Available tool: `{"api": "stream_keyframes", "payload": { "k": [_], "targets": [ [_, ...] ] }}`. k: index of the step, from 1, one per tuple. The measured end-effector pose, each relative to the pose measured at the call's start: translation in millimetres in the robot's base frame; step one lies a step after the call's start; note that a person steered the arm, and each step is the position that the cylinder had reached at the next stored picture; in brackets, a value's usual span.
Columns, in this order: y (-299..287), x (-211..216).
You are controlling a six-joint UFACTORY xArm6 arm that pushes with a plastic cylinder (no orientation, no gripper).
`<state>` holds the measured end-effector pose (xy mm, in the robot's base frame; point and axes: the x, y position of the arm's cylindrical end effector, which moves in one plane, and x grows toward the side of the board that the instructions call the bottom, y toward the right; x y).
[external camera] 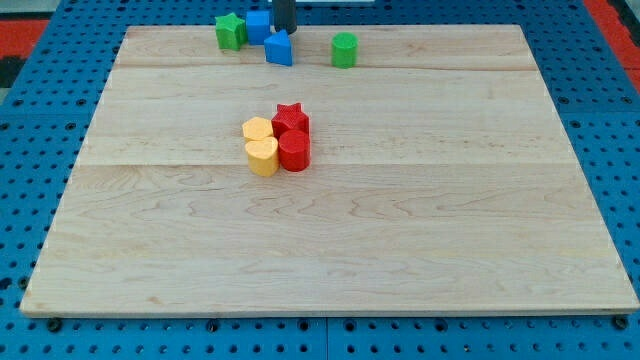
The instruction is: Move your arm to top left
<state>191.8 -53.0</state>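
Observation:
My dark rod comes down at the view's top edge, and my tip (285, 30) rests by the top rim of the wooden board (330, 250). It is just behind a blue wedge-like block (279, 48) and right of a blue cube (258, 26). A green star (230, 31) lies left of the cube. A green cylinder (344, 49) lies to the right of my tip. I cannot tell whether my tip touches the blue blocks.
A cluster sits near the board's middle: a red star (290, 117), a red cylinder (294, 151), a yellow hexagon (258, 130) and a yellow heart (262, 157), all touching. A blue perforated table (30, 150) surrounds the board.

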Motion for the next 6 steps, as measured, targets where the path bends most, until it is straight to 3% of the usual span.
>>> {"api": "stream_keyframes", "payload": {
  "k": [1,2,4,5,6],
  "targets": [
    [-18,1],
    [-83,14],
    [-157,70],
    [-250,6],
    [-246,-1]
  ]
}}
